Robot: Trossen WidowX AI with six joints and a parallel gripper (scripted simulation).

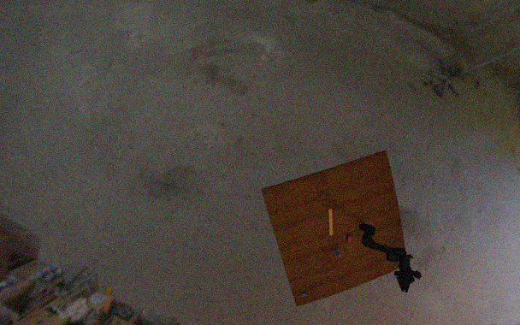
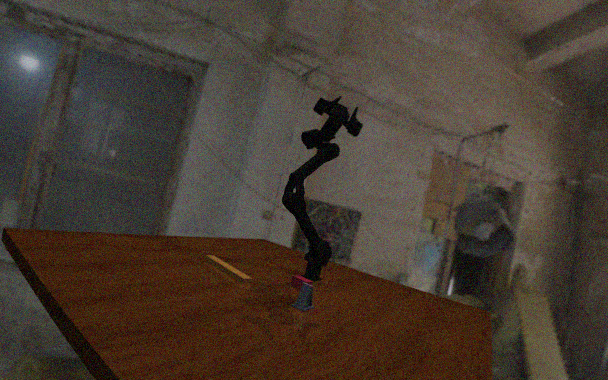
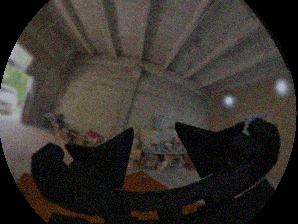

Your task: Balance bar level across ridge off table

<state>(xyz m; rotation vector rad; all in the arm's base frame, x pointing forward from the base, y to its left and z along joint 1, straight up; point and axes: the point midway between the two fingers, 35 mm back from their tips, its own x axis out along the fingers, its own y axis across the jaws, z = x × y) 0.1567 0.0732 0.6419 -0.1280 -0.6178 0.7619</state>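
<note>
wrist cam: gripper point(image 3: 154, 127) open, two dark pointed fingers in from left and right, tips well apart. between them, further off, blurry clutter point(image 3: 162, 154) by a wall. bit of brown tabletop point(image 3: 142, 181) low in the gap, tiny blue spot on it. beamed ceiling point(image 3: 165, 30) up top, two bright lights on the right, bright opening point(image 3: 15, 82) far left.

Exposed beams are spanning the ceiling above stained walls, with clutter heaping beyond the tabletop point(image 1: 299, 222) point(image 2: 165, 310) point(image 3: 145, 181), suggesting a workshop.
</note>
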